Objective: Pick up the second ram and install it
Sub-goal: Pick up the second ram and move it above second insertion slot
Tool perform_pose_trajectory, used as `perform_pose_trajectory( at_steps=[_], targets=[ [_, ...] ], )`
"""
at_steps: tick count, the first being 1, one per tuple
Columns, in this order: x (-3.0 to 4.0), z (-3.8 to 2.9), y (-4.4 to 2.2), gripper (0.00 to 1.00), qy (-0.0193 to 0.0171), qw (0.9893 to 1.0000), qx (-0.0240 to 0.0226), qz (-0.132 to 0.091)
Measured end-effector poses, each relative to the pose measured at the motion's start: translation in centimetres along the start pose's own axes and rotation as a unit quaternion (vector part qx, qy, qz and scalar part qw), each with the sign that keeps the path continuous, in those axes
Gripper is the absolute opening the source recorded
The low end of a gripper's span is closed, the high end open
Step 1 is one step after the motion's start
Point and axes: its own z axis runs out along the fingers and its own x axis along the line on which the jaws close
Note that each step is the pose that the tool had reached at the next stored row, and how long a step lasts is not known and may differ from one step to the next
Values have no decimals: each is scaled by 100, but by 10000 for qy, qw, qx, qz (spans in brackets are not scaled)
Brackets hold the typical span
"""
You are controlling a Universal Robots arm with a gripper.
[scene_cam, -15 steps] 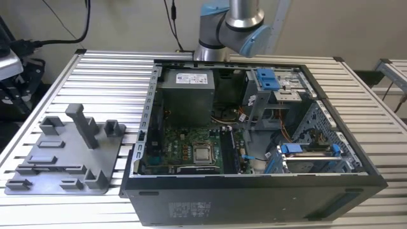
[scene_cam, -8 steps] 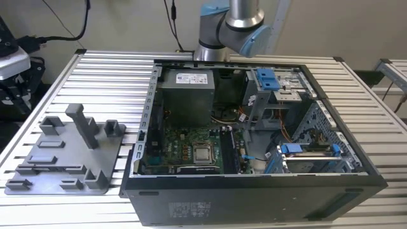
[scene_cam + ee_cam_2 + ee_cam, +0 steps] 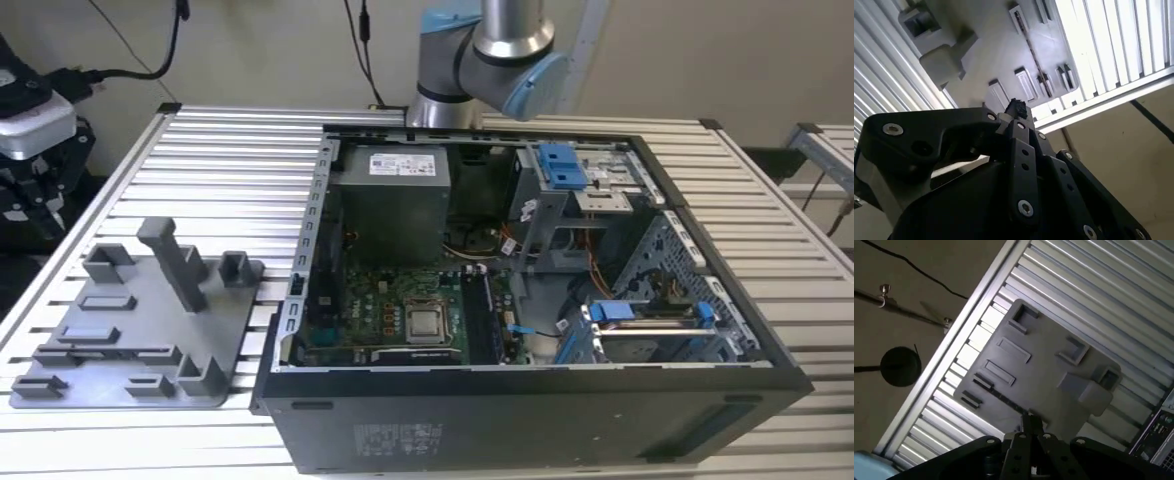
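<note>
My gripper (image 3: 1030,421) hangs high over the grey fixture tray (image 3: 1044,375), its black fingers closed together with nothing between them. In the second wrist view the gripper (image 3: 1016,107) points at the same tray (image 3: 999,50). A thin dark strip, which looks like the second ram (image 3: 1030,47) seen edge-on, sits in the tray's long slot. It shows again in the first wrist view as the ram (image 3: 999,396), just ahead of the fingertips. In the exterior view the tray (image 3: 134,330) lies at that view's left, beside the open computer case (image 3: 534,400).
The case holds a motherboard (image 3: 400,310), a power-supply box (image 3: 390,205) and blue drive clips (image 3: 563,165). An upright post (image 3: 174,262) and smaller blocks rise from the tray. The ribbed metal table (image 3: 227,170) ends close to the tray. The arm's base (image 3: 481,60) stands behind the case.
</note>
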Motion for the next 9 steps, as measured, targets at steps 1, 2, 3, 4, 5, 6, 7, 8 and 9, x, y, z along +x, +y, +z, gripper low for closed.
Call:
perform_pose_trajectory(
  at_steps=[1,2,3,4,5,6,7,8,9],
  targets=[
    [0,1,0,11,6,10000,5,-98],
    [1,0,0,11,11,9998,7,-187],
    [1,0,0,11,15,9996,9,-277],
    [1,0,0,11,19,9993,10,-364],
    [1,0,1,11,23,9990,12,-452],
    [2,0,1,11,25,9986,14,-532],
    [3,0,2,11,28,9981,16,-614],
    [3,0,2,11,29,9976,17,-692],
    [3,1,2,11,31,9971,19,-765]
  ],
)
